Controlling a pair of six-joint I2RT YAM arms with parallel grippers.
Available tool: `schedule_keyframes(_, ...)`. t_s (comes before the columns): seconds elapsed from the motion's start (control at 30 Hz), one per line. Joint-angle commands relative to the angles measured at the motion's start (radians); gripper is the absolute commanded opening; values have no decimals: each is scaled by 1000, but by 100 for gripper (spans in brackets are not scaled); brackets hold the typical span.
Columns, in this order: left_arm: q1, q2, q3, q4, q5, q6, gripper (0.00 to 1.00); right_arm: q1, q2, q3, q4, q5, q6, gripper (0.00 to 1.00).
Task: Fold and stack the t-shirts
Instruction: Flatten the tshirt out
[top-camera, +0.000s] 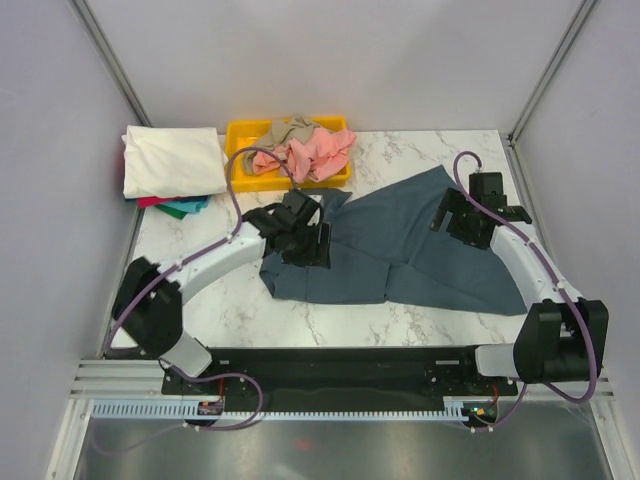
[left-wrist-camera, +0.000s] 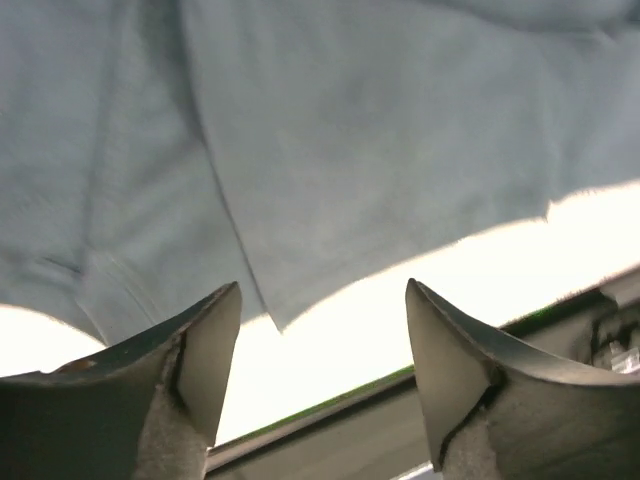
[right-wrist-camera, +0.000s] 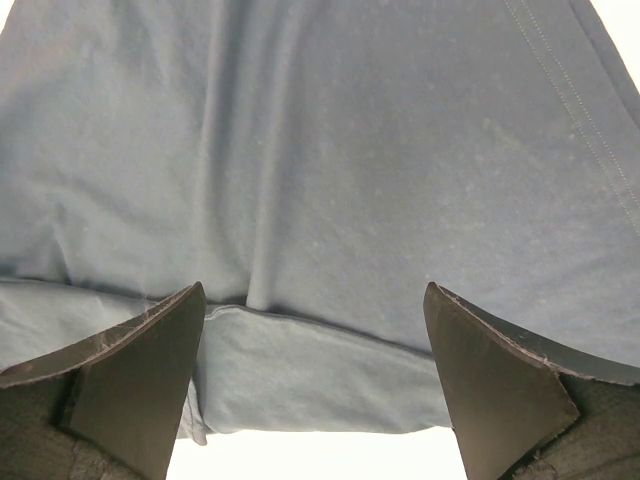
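Observation:
A large dark slate-blue t-shirt (top-camera: 400, 250) lies spread and partly folded on the marble table. My left gripper (top-camera: 300, 235) hovers over its left part, open and empty; in the left wrist view the shirt (left-wrist-camera: 350, 150) fills the top, its edge between the fingertips (left-wrist-camera: 215, 340). My right gripper (top-camera: 470, 215) is open and empty over the shirt's right upper part; the right wrist view shows a folded edge of the shirt (right-wrist-camera: 320, 370). A folded cream-white shirt (top-camera: 172, 160) tops a stack with red and teal shirts (top-camera: 180, 205) at the back left. Salmon-pink (top-camera: 315, 155) and tan (top-camera: 285, 130) shirts lie in the bin.
A yellow plastic bin (top-camera: 240, 135) stands at the back centre, just behind the blue shirt. Grey walls with metal posts close in the table on three sides. The black arm-base rail (top-camera: 340, 365) runs along the near edge.

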Motion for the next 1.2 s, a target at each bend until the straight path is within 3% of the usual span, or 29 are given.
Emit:
schedule_keyframes(0.0, -41, -178, -102, 35, -32, -9, 71, 0, -1, -25, 35, -13, 1, 98)
schedule_keyframes(0.2, -93, -292, -274, 105, 3, -81, 55, 0, 11, -50, 60, -13, 1, 98)
schedule_keyframes(0.47, -97, -221, -400, 286, 139, -115, 55, 1, 16, -64, 63, -8, -9, 98)
schedule_keyframes(1.03, -99, -111, -394, 322, 121, -117, 50, 0, 27, -65, 63, 1, -22, 98)
schedule_keyframes(1.17, -114, -160, -400, 286, 104, -121, 61, 0, 21, -73, 64, 3, -25, 98)
